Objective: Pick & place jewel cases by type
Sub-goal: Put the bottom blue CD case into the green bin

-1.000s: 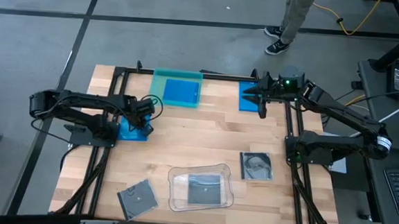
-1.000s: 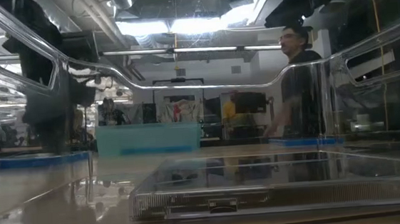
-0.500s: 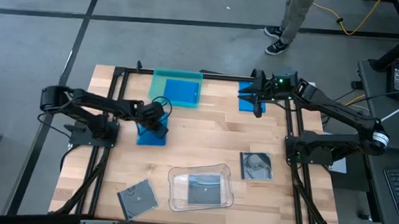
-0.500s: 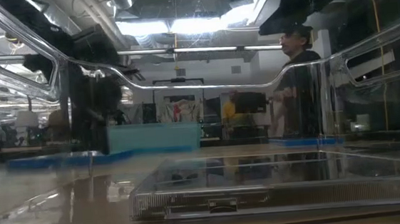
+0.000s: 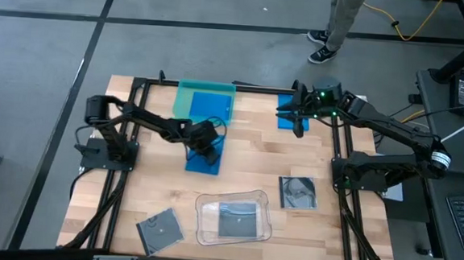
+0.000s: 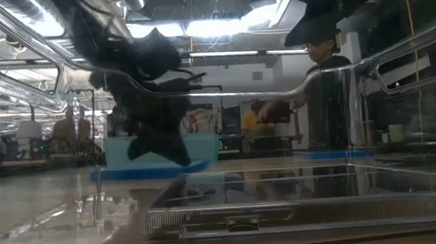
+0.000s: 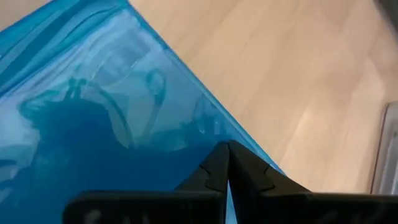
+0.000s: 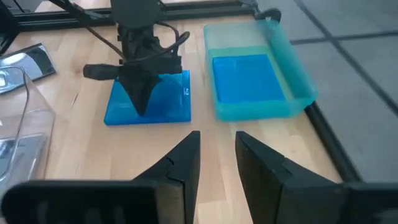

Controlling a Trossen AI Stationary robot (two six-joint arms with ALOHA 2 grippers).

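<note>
High view: we see the left gripper (image 5: 205, 141) clamped shut on a blue jewel case (image 5: 204, 156) mid-table; the teal tray (image 5: 182, 103) lies at 12 o'clock, nearer it than the half-open right gripper (image 5: 296, 118).

three blue jewel cases (image 5: 205, 154), three dark jewel cases (image 5: 298, 192), two trays (image 5: 183, 103)

2 dark jointed arms, black cables, tapered pincer fingers (image 8: 186, 163)
</note>
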